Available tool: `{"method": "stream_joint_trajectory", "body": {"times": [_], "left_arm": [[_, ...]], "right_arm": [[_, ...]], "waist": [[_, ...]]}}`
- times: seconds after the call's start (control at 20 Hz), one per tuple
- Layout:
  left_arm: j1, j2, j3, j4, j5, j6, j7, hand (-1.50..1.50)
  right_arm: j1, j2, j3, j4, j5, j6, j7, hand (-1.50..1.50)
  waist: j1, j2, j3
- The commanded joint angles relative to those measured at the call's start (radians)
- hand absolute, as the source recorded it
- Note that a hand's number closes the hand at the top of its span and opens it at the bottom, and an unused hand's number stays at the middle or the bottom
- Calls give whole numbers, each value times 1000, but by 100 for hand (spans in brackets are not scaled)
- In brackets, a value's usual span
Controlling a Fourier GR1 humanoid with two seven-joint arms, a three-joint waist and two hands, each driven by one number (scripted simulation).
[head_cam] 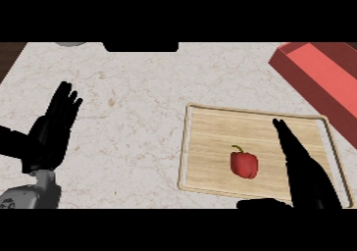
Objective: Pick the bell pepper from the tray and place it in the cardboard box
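Observation:
A red bell pepper (244,164) with a small green stem lies on its side near the middle of a wooden tray (210,147). My right hand (303,169) hangs over the tray just right of the pepper, fingers straight and open, not touching it. The box (322,81) at the upper right is red with an open top, set at an angle, partly cut off by the view's edge. My left hand (52,128) rests open at the left, fingers up, far from the tray.
The tray sits on a pale marble counter (138,98). A dark object (140,46) and a grey round thing (69,43) lie at the counter's far edge. Dark wood shows past the counter's left side (6,59).

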Motion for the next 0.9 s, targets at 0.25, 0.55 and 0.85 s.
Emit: {"method": "stream_joint_trajectory", "body": {"times": [0.25,0.55,0.85], "left_arm": [[-48,-9,30,-9,-12,0,45,0],[21,-37,16,-37,-44,-24,36,0],[33,-63,38,-29,-34,-45,-17,0]], "right_arm": [[12,101,21,109,141,27,16,-150],[19,145,-28,119,149,70,-40,-150],[15,175,-72,177,127,82,-107,-150]], "waist": [[0,0,0],[0,0,0],[1,0,0]]}}
